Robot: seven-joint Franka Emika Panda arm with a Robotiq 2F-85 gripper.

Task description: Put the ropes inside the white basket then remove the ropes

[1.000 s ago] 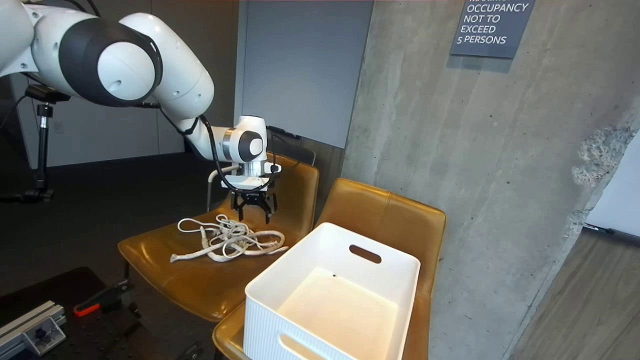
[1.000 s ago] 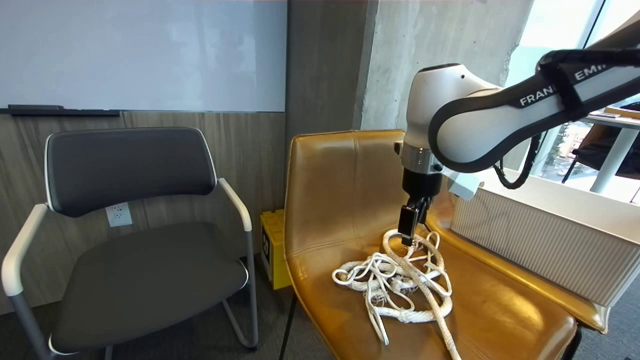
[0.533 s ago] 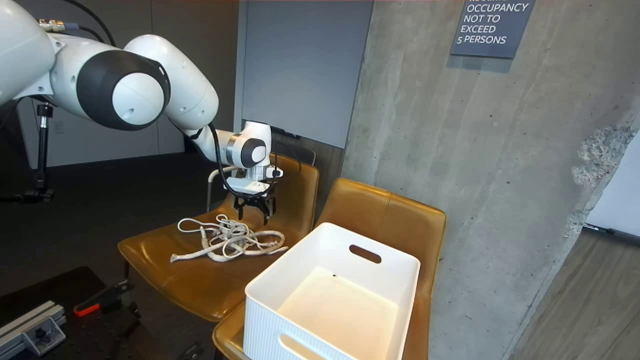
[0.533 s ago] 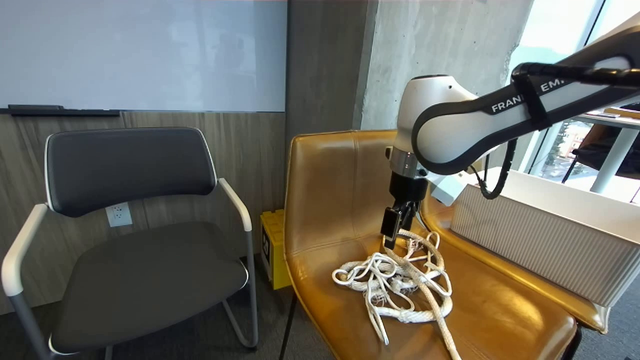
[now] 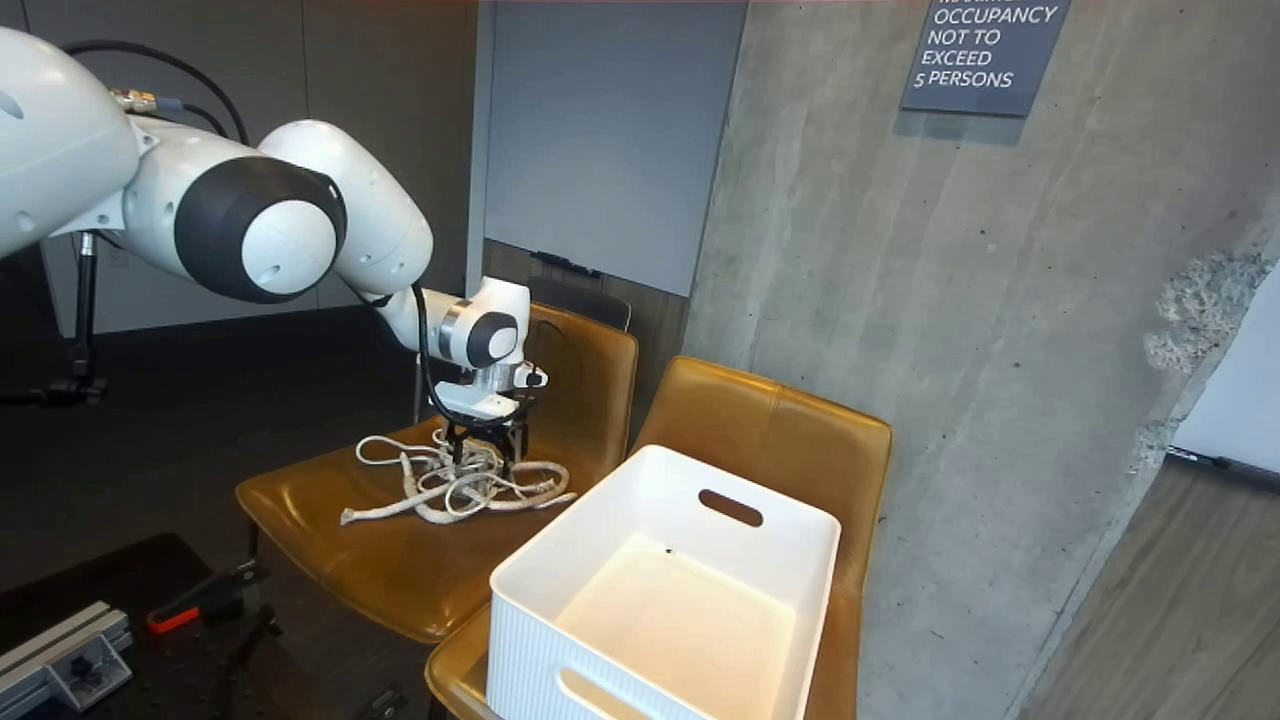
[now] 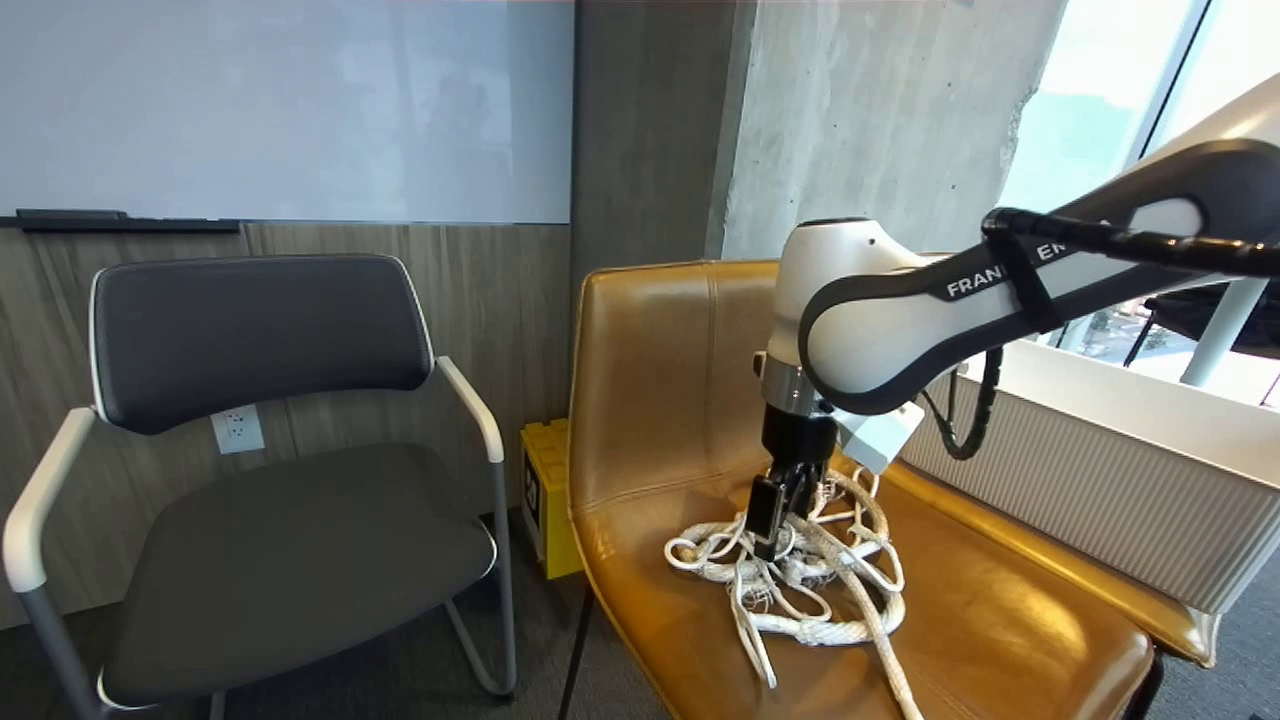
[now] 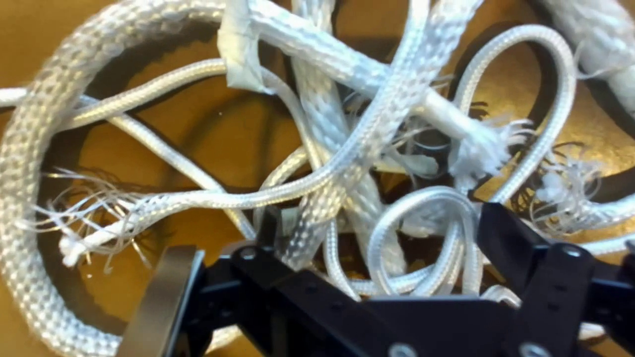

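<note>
Now, from the left of an exterior view, the white Franka Panda arm (image 5: 290, 220) slants down over a tan leather-look chair (image 5: 370, 565), on whose seat the cream-white ropes (image 5: 485, 482) lie in a loose, frayed tangle. Pointing down at their loops, the black Robotiq gripper (image 5: 482, 468) stands with its jaws wide apart, and the wrist view shows strands lying between them. Further right, the white plastic basket (image 5: 680, 610) sits on a second chair (image 5: 790, 420) beside a concrete wall (image 5: 1000, 350) that bears a grey occupancy sign (image 5: 985, 55).
</note>
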